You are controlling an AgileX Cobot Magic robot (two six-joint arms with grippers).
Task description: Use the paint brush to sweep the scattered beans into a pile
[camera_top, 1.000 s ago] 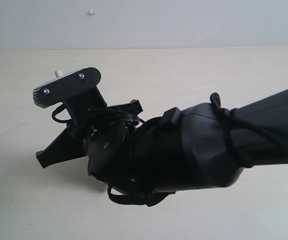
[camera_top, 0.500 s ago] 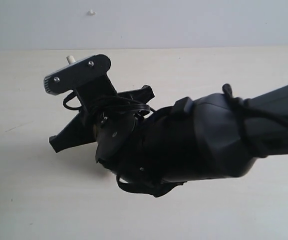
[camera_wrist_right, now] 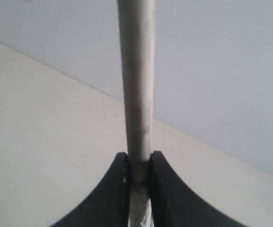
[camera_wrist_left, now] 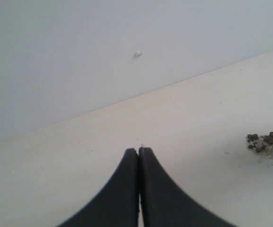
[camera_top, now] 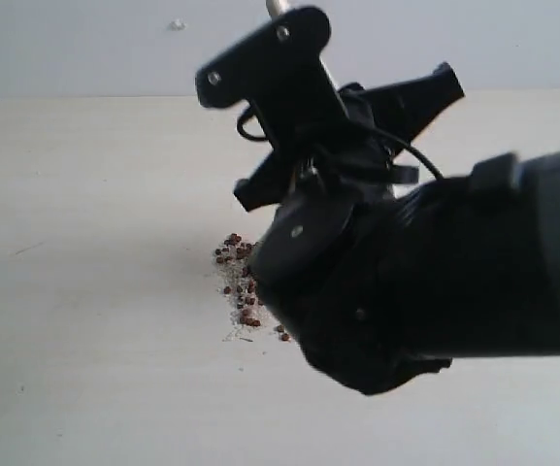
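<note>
The right gripper [camera_wrist_right: 138,161] is clamped on the paint brush [camera_wrist_right: 136,85], its jaws pressed against either side of the pale handle, which runs straight out past the fingertips. Holding it by the handle likely leaves the wide bristle edge free to push, but the bristle end is hidden in every view, so I cannot tell whether it touches the worktop [camera_top: 76,194]. The beans [camera_top: 237,277] lie below this gripper, bunched closely together with whitish grains and partly covered by the right arm [camera_top: 435,272]. This suggests the sweeping is nearly done. The left gripper [camera_wrist_left: 138,153] has its fingers together on nothing, with the beans off to one side, probably parked clear of the brush's path.
</note>
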